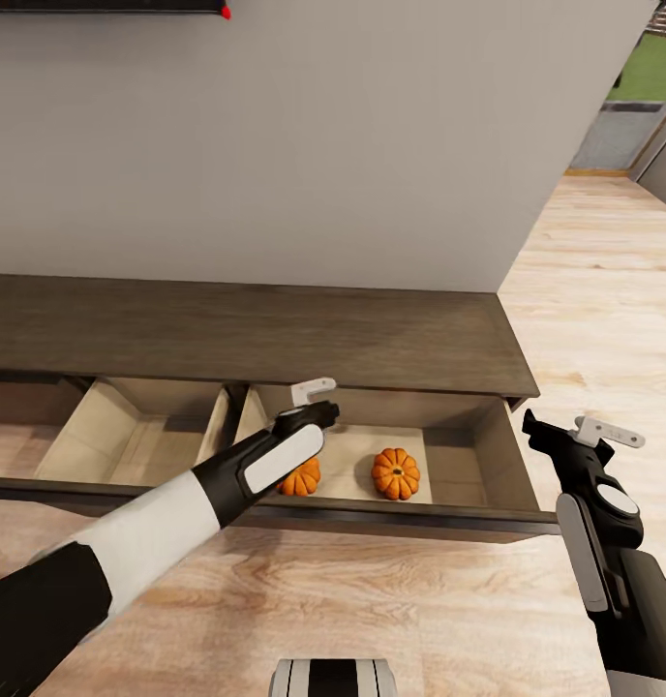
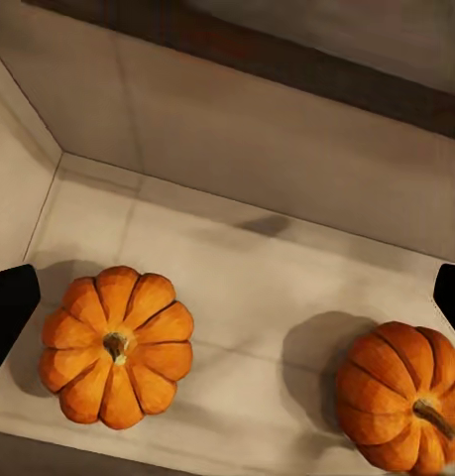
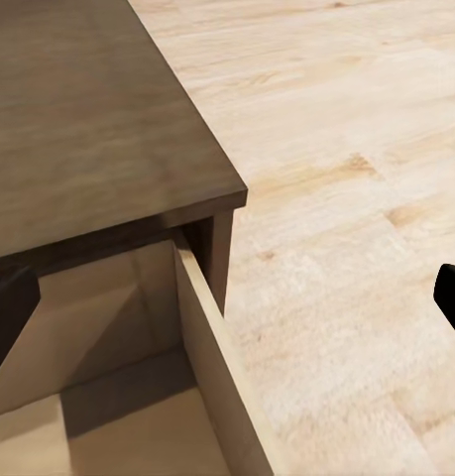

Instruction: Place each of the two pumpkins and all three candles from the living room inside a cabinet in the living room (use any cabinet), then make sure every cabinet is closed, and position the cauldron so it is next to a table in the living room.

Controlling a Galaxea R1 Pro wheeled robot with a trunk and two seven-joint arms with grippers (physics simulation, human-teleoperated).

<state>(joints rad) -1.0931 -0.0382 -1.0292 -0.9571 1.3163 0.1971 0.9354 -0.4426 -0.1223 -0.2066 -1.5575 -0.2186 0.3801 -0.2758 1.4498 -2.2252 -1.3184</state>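
Observation:
The dark-brown cabinet (image 1: pixel 275 329) stands against the wall with two drawers pulled out. Two orange pumpkins lie on the pale floor of the right drawer (image 1: pixel 469 455): one (image 1: pixel 397 473) in plain sight, the other (image 1: pixel 304 479) half hidden behind my left forearm. My left gripper (image 1: pixel 317 414) hangs open above that drawer, and its wrist view looks down on both pumpkins (image 2: pixel 116 345) (image 2: pixel 405 397) with nothing between the fingers (image 2: pixel 9 312). My right gripper (image 1: pixel 536 428) is open beside the drawer's right end. The candles, cauldron and table are out of view.
The left drawer (image 1: pixel 130 436) also stands open, its pale interior bare where visible. The cabinet's right corner (image 3: pixel 202 193) and the drawer's side wall (image 3: pixel 212 347) are close to my right gripper. Light wooden floor (image 1: pixel 585 310) runs to the right; a grey wall backs the cabinet.

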